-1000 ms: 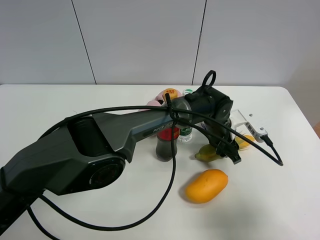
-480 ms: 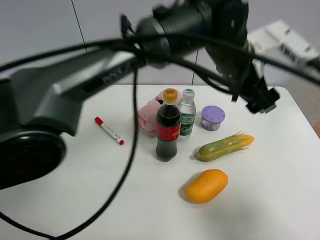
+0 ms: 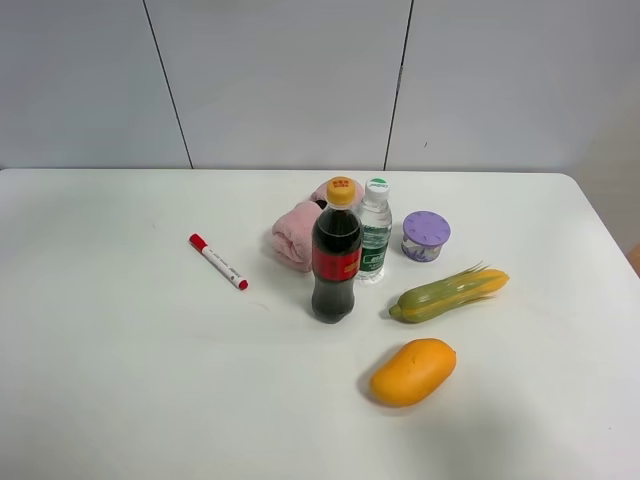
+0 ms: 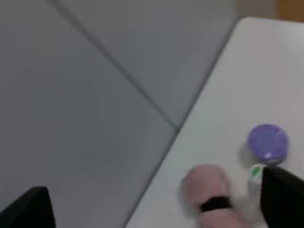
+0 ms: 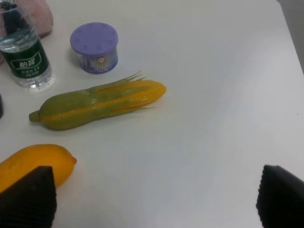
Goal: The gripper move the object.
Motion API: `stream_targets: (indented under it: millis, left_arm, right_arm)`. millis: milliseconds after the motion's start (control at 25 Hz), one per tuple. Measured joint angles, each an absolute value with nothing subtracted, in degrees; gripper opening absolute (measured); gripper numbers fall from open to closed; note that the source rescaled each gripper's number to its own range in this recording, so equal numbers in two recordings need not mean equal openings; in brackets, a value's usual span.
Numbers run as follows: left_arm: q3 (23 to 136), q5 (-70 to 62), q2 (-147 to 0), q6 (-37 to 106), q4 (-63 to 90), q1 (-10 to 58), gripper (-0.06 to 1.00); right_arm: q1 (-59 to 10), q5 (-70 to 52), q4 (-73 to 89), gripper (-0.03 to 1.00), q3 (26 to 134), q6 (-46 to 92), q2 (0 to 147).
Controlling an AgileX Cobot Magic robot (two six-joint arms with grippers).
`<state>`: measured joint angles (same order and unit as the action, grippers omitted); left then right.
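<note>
The corn cob (image 3: pixel 448 293), green husk with a yellow tip, lies on the white table (image 3: pixel 120 340) right of the bottles; nothing touches it. It also shows in the right wrist view (image 5: pixel 97 105). No arm or gripper shows in the exterior high view. My right gripper (image 5: pixel 152 197) is open and empty, its dark fingertips (image 5: pixel 26 194) wide apart, above the table on the near side of the corn. My left gripper (image 4: pixel 152 204) is open and empty, high up, facing the wall and the table's back edge.
An orange-yellow mango (image 3: pixel 413 371) lies in front of the corn. A cola bottle (image 3: pixel 336 255), a water bottle (image 3: pixel 374 235), a purple tub (image 3: pixel 426 235) and a pink cloth (image 3: pixel 298 232) stand behind it. A red-capped marker (image 3: pixel 218 261) lies to the left.
The black left arm, which reached over the corn, has lifted and left the exterior high view. The corn lies where it was.
</note>
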<state>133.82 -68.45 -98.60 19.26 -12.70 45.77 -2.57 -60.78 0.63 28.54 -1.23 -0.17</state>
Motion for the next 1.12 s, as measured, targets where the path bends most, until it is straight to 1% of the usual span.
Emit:
stream_targets:
  millis: [200,320,480,640,1000,1120]
  left_arm:
    - [130.09,-69.3,-87.94,19.26,-13.64,35.17,0.82]
    - [126.58,-69.3,-80.97,19.46,-13.25,30.85,0.82]
    - [118.58,-69.3,-70.64,19.51,-13.05,25.81,0.82]
    - [108.73,-69.43,-59.41,19.51,-12.95,22.57,0.82]
    - [91.06,-69.8,-35.92,20.6,-12.01,21.23,0.82]
    - [85.98,-69.87,-30.07,20.55,-10.02,18.91,0.82]
  right_arm:
    - [-2.57,-60.78,0.63,1.0,28.54,-1.23,-0.17]
    - [-2.57,-60.78,0.63,1.0,28.54,-1.23,-0.17]
    - [-2.57,-60.78,0.63,1.0,28.54,-1.23,-0.17]
    - [-2.57,-60.78,0.63,1.0,28.54,-1.23,-0.17]
    - [-2.57,-60.78,0.63,1.0,28.54,-1.23,-0.17]
    - [-2.57,-60.78,0.63,1.0,28.54,-1.23,-0.17]
